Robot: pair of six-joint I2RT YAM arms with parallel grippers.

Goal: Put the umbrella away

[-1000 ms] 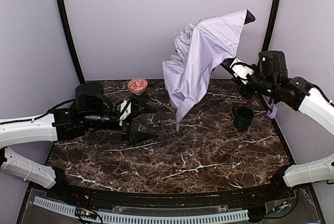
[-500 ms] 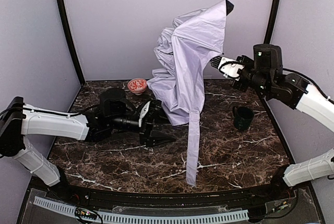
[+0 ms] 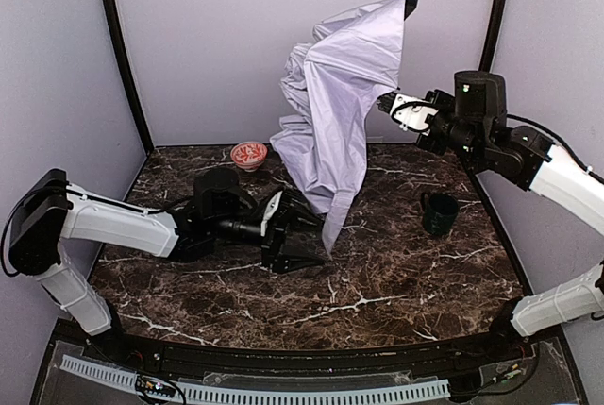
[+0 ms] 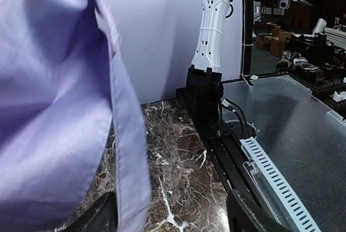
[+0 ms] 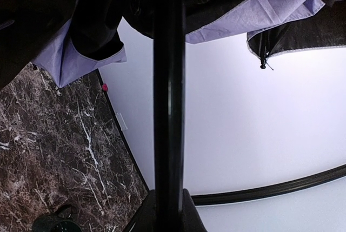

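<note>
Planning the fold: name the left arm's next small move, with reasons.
Probably ease the open left gripper forward and shut it on the closure strap of the pale lavender folding umbrella: the right gripper holds its thin black shaft aloft; the strap hangs before the left jaws.

The hand (image 5: 167, 209) clamps the umbrella (image 5: 167, 80) by its black shaft, canopy above.

Left arm (image 3: 123, 226) stretched low, left claw (image 3: 314, 232) gaping, right claw (image 3: 389, 103) raised, clamped.
</note>
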